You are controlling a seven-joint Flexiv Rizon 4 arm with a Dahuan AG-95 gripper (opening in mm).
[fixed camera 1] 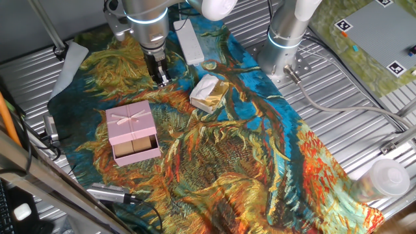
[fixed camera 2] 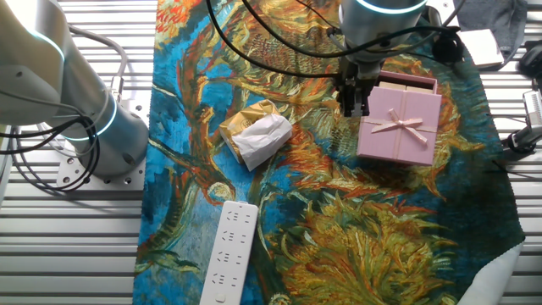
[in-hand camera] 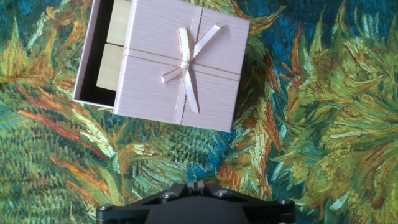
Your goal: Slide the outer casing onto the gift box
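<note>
The outer casing (fixed camera 1: 131, 121) is a pale-pink square sleeve with a ribbon bow, lying flat on the painted cloth. It covers most of the gift box (fixed camera 1: 138, 148), whose pink tray with tan blocks sticks out at one side. Both show in the other fixed view, the casing (fixed camera 2: 400, 125) and the tray (fixed camera 2: 406, 83), and in the hand view, the casing (in-hand camera: 183, 62) and the tray (in-hand camera: 102, 56). My gripper (fixed camera 1: 160, 78) is shut and empty. It hangs over the cloth beside the casing, apart from it. It also shows in the other fixed view (fixed camera 2: 351, 106) and the hand view (in-hand camera: 196, 185).
A cream-and-gold foil lump (fixed camera 1: 209, 92) lies near the middle of the cloth. A long white bar (fixed camera 1: 189, 42) lies at the cloth's edge. A second arm's base (fixed camera 1: 286, 39) stands off the cloth. A clear plastic cup (fixed camera 1: 388, 177) sits on the metal table.
</note>
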